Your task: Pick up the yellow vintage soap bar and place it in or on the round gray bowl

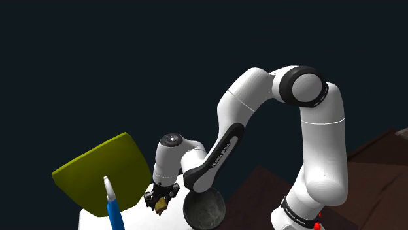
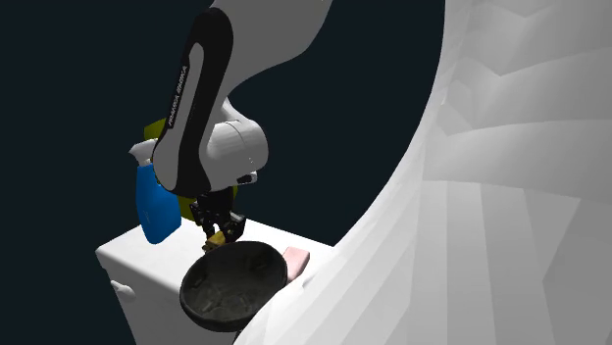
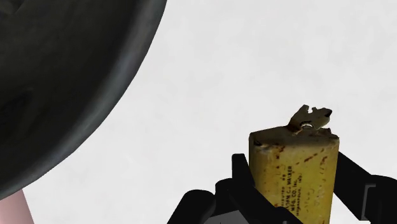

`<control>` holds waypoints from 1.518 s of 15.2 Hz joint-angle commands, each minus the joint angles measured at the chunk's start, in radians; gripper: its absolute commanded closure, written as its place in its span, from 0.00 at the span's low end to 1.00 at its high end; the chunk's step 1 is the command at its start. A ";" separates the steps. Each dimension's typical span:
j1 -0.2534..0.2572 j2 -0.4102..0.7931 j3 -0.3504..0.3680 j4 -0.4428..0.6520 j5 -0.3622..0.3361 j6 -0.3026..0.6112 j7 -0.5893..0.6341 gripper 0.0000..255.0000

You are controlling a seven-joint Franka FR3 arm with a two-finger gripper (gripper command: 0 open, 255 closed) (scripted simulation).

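Clamped between the 2 black fingers (image 3: 241, 173) of the gripper (image 3: 294, 175) sits the yellow soap bar (image 3: 296, 168), seen close up in the wrist view. The pincer is closed on its 2 sides, w/ the bar's far end sticking out past the tips. Small dark print runs along its face, w/ rusty specks near the end and a ragged tan scrap on top of that end. Below it lies a plain white top (image 3: 254, 63); can't tell if the bar touches it.

Just beside the bar, not under it, curves the wall of the round dark gray bowl (image 3: 63, 83). A bit of a pink thing (image 3: 13, 207) shows by the bowl's edge.

Shoulder view: gripper (image 1: 161, 196) points down w/ the soap bar (image 1: 160, 204) in it, close to the bowl (image 1: 204, 209) on that view's left side of it. Further left stands a blue bottle (image 1: 114, 210) w/ a white cap, and behind it a big olive-yellow shape (image 1: 101, 166). The white arm (image 1: 320, 144) arches up and over from lower right, above dark brown flooring (image 1: 261, 189).

2nd exterior view: soap bar (image 2: 214, 238) hangs just past the bowl's (image 2: 235, 284) far rim, and the bowl overhangs the edge of the white top (image 2: 137, 257). The pink thing (image 2: 295, 259) lies flat at the bowl's right, the blue bottle (image 2: 155, 204) at left. A huge white curved shape (image 2: 490, 196) takes up the right; can't tell what it is
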 commanded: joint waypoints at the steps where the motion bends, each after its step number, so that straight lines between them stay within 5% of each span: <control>1: 0.000 0.000 0.000 0.000 0.000 0.000 0.000 1.00; 5: 0.000 0.000 0.000 0.000 0.000 0.000 0.000 1.00; 23: -0.135 -0.220 0.173 -0.009 0.243 -0.181 -0.170 1.00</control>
